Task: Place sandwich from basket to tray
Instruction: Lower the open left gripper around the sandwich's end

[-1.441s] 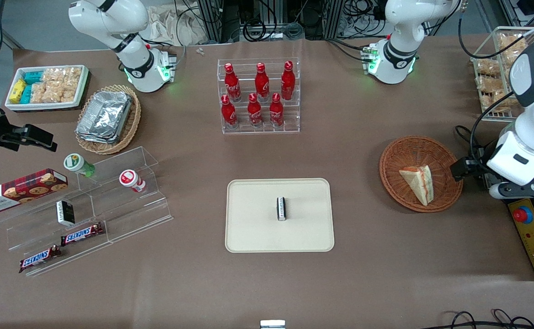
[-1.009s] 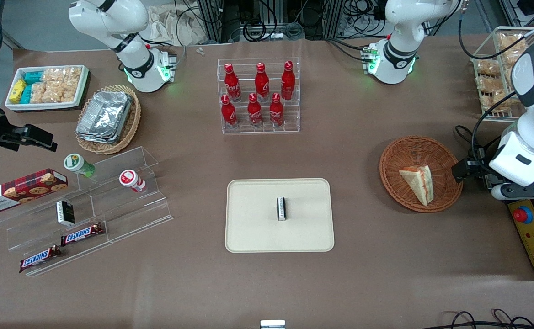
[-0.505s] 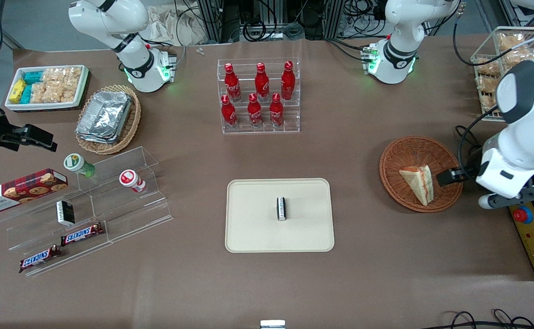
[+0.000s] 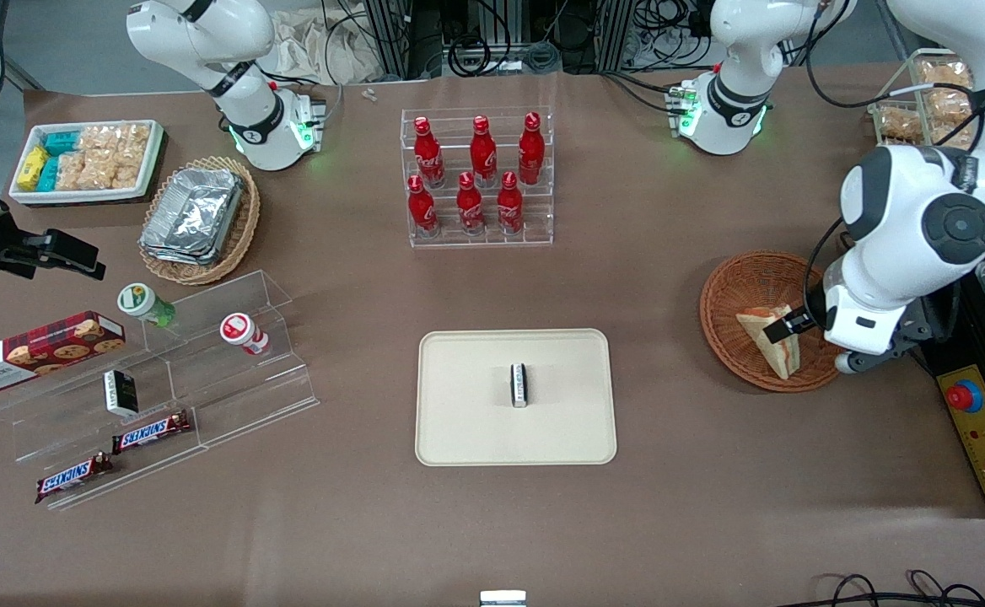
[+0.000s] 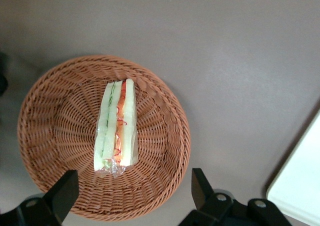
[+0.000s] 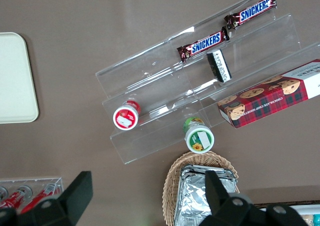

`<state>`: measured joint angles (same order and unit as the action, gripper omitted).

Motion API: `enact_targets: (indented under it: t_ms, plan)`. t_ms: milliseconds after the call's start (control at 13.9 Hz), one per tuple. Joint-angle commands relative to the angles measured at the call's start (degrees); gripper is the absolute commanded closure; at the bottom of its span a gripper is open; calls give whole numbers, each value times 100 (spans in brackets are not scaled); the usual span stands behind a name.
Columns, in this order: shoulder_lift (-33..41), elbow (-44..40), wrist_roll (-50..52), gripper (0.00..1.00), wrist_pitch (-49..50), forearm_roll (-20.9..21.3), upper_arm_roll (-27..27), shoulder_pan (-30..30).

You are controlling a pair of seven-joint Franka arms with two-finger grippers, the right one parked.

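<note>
The sandwich [image 4: 769,339], a clear-wrapped wedge of pale bread with an orange-red and green filling, lies in the round reddish-brown wicker basket [image 4: 737,282] toward the working arm's end of the table. My left gripper [image 4: 788,327] hovers over the basket, well above the sandwich. In the left wrist view its two black fingers [image 5: 63,193] stand wide apart with nothing between them. There the gripper [image 5: 131,191] is above the basket [image 5: 55,116], off one end of the sandwich [image 5: 116,128]. The cream tray [image 4: 467,421] lies mid-table, and its corner [image 5: 302,186] shows in the wrist view.
A small black packet [image 4: 519,385] stands on the tray. A clear rack of red bottles [image 4: 478,177] is farther from the camera than the tray. A wire basket of snack bags [image 4: 923,101] and a red stop button [image 4: 960,396] sit near the working arm.
The left arm has swung in from the table's end. Its gripper has moved from beside the basket's rim to above the sandwich. The sandwich has not moved.
</note>
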<state>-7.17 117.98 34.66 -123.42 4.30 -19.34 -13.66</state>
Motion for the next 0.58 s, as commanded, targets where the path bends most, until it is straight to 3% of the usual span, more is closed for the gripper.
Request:
enact_targets:
  t_ms: [0,216,505]
  plan:
    - [321,768,357,0,-602,10,18,-32]
    - [322,981,392,0,-788,290,132,-102]
    - [234,1340,392,0,-1375,308,202,-102]
